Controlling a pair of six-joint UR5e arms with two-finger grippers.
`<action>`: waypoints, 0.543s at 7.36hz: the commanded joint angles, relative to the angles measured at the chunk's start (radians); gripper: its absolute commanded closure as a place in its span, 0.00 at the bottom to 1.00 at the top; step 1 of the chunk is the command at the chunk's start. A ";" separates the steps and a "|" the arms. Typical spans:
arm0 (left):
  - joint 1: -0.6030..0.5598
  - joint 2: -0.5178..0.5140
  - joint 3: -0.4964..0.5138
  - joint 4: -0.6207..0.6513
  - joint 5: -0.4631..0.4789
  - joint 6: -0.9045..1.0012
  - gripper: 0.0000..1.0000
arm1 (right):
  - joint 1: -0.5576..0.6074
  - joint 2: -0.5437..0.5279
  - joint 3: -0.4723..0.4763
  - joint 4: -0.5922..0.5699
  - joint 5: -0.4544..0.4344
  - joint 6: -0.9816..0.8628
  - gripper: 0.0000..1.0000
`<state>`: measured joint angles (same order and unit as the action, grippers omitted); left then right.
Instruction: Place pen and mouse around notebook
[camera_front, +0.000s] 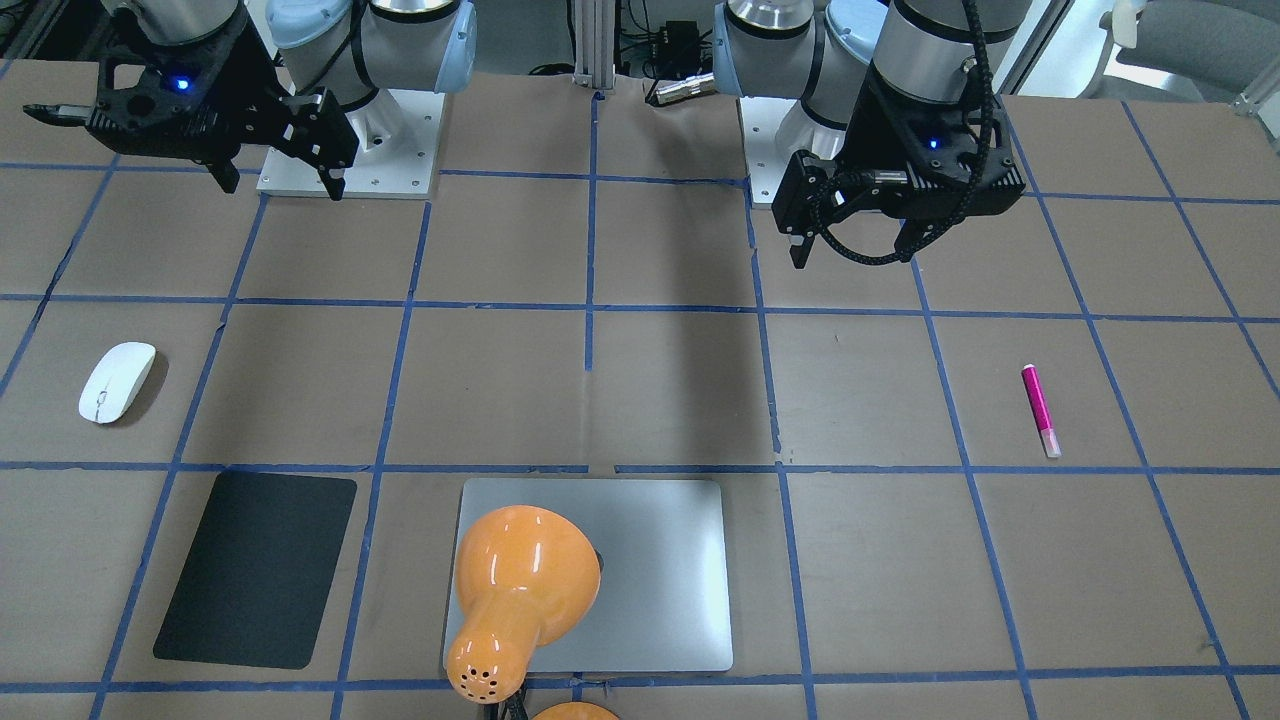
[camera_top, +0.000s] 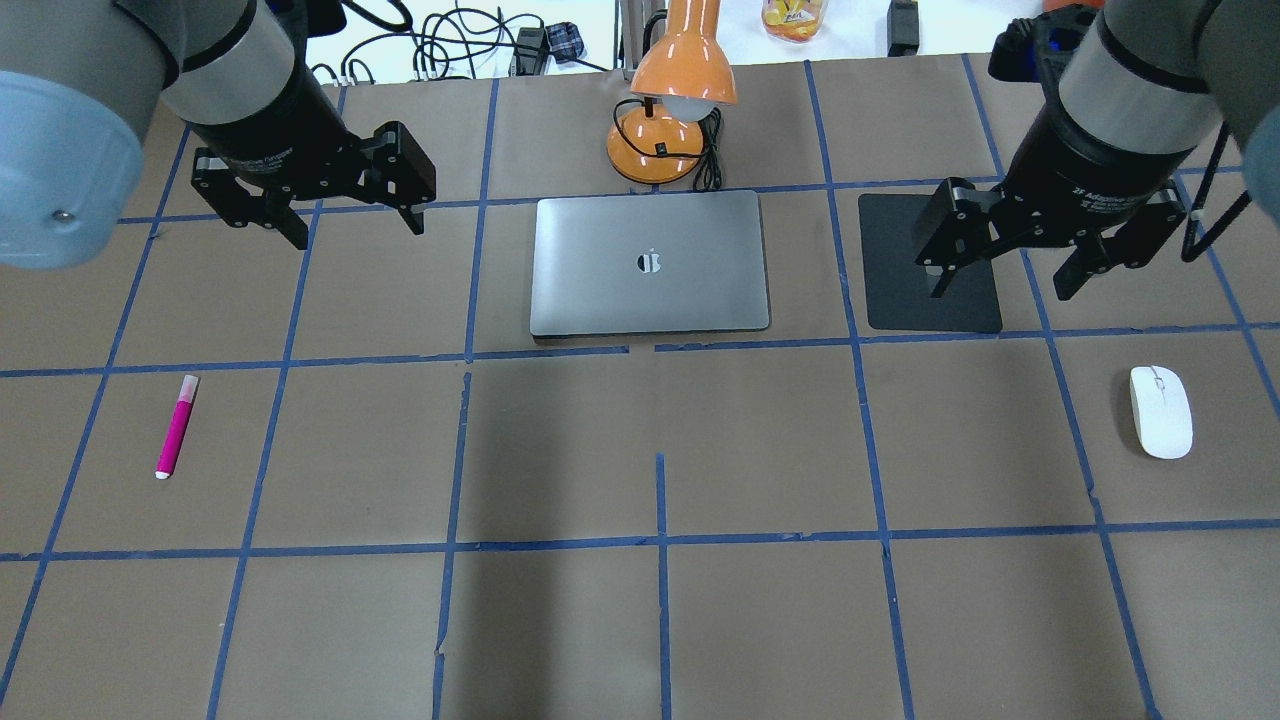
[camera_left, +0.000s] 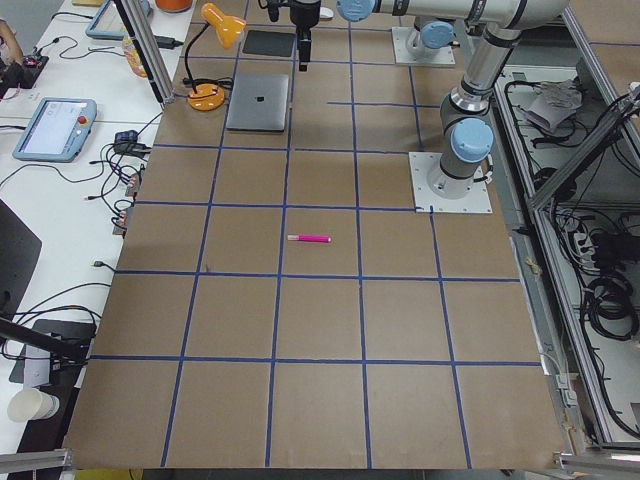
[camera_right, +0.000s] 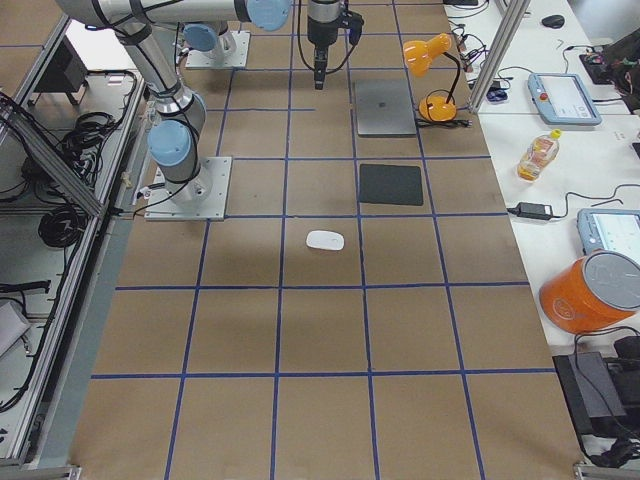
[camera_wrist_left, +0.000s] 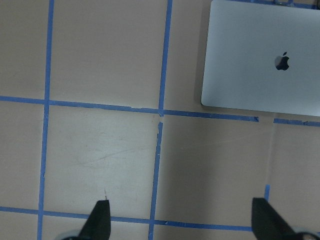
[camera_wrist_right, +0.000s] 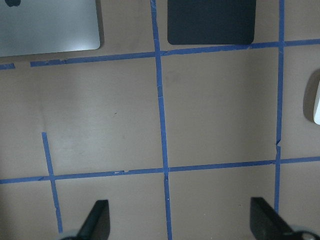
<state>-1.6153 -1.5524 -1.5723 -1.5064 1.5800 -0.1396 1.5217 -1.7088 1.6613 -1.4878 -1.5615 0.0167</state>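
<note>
Hovering over the table (camera_top: 560, 620), the left gripper (camera_top: 357, 228) and the right gripper (camera_top: 1000, 290) carry nothing, each spread wide; I judge the job to be at its very start, with neither thing lifted yet. Take the overhead view as a dial centred on the notebook (camera_top: 650, 265), which lies flat and closed on the far half; the left gripper hangs at nine o'clock and the right at three; the mouse (camera_top: 1161, 412) sits between three and four o'clock, well apart from the notebook; the pen (camera_top: 177, 425) lies between eight and nine, equally far off, its pale end toward twelve. The next move, as I read it, calls for each gripper to swing outward, drop over the thing on its own side (right over mouse, left over pen), and close; the pen is slim and flat on the table, so the fingers would need to straddle it crosswise and go low.

The tabletop is brown, squared off with blue tape (camera_top: 660, 500); a black mat (camera_top: 900, 295) lies at three o'clock, near the notebook but apart from it, beyond the right gripper; an orange lamp (camera_top: 672, 85) stands at twelve, just beyond the notebook's far edge. White benches (camera_right: 590, 180) flank the table, holding an orange tub (camera_right: 598, 292), handheld screens (camera_right: 565, 97), a bottle (camera_right: 538, 155), loose cables (camera_top: 440, 40) and a paper cup (camera_left: 30, 405).
</note>
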 joint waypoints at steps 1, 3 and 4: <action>0.001 0.002 -0.003 0.002 0.000 0.000 0.00 | 0.000 0.000 0.000 -0.006 -0.002 -0.001 0.00; 0.002 0.003 -0.006 -0.001 0.000 0.000 0.00 | -0.002 0.004 0.000 -0.005 -0.003 -0.009 0.00; 0.002 0.005 -0.015 -0.002 0.000 0.000 0.00 | -0.003 0.008 0.000 -0.002 -0.003 -0.012 0.00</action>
<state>-1.6139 -1.5502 -1.5794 -1.5069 1.5800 -0.1396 1.5199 -1.7047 1.6613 -1.4922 -1.5641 0.0088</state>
